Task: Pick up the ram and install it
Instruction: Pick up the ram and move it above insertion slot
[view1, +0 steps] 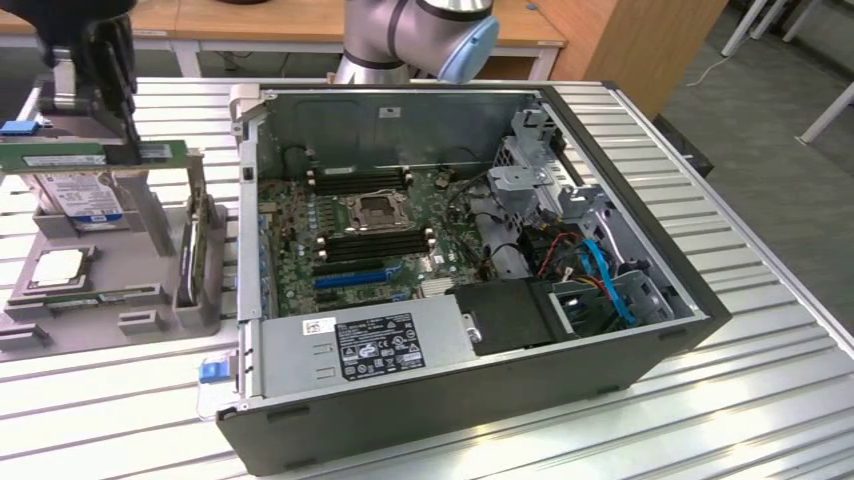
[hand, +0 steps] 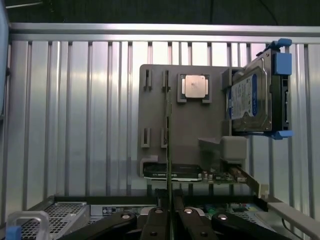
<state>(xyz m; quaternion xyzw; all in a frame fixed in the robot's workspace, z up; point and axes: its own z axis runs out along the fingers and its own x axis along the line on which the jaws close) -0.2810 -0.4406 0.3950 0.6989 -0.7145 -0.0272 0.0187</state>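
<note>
The ram (hand: 169, 130) is held edge-on by the gripper (hand: 169, 202), its jaws nearly shut on it, above the gray parts tray (hand: 192, 125). The stick is best kept level and squarely pinched, so nothing on the tray is clipped.

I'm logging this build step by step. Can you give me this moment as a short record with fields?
gripper: the gripper is shut on the ram
ram: green stick, held level over the holder
holder: grey, on the slatted table, at the exterior view's left of the case
other parts on holder: hard drive, processor
case: open on its side, motherboard showing
task state: ram gripped, not yet in the motherboard
</note>
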